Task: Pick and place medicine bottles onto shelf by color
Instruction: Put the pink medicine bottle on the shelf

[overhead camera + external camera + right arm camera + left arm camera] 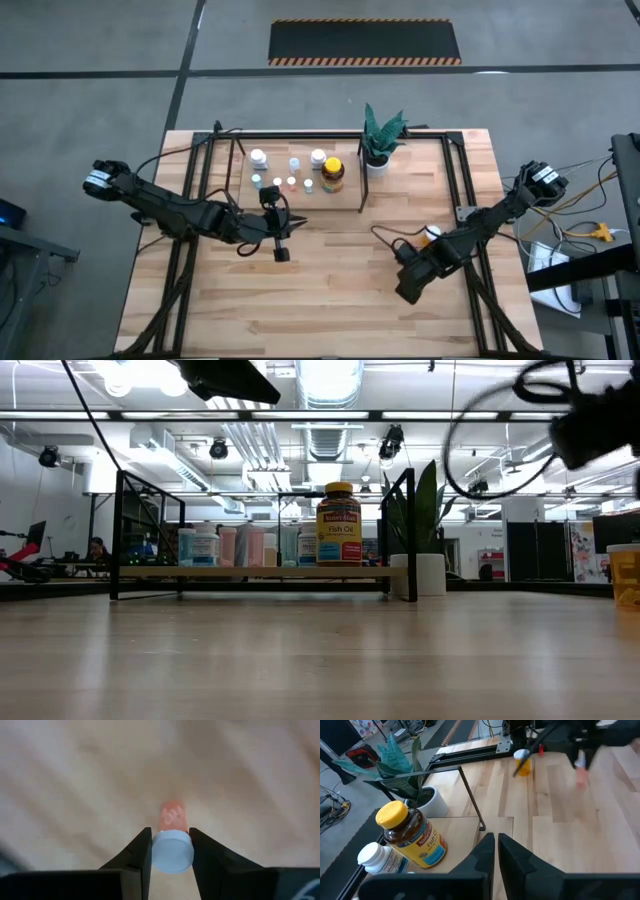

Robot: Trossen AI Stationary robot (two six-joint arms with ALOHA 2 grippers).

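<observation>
The shelf is a light-wood panel in black bars at the table's far middle. On it stand several small bottles and the amber yellow-capped bottle, which also shows in the low view and the left wrist view. My left gripper is shut and touches nothing. It hovers at the shelf's near edge and points toward the table's right. My right gripper is shut on a small white-capped pink bottle over the near right of the table. My right gripper pinches the small bottle between its two fingers at the white cap, one finger on each side. The pink body sticks out past the fingertips, along the fingers. The bottle looks lifted clear of the tabletop.
An orange white-capped bottle stands alone on the table near my right arm, and also shows in the left wrist view. The green plant in its white pot stands at the shelf's far right corner. Black frame bars run along the table's left and right sides.
</observation>
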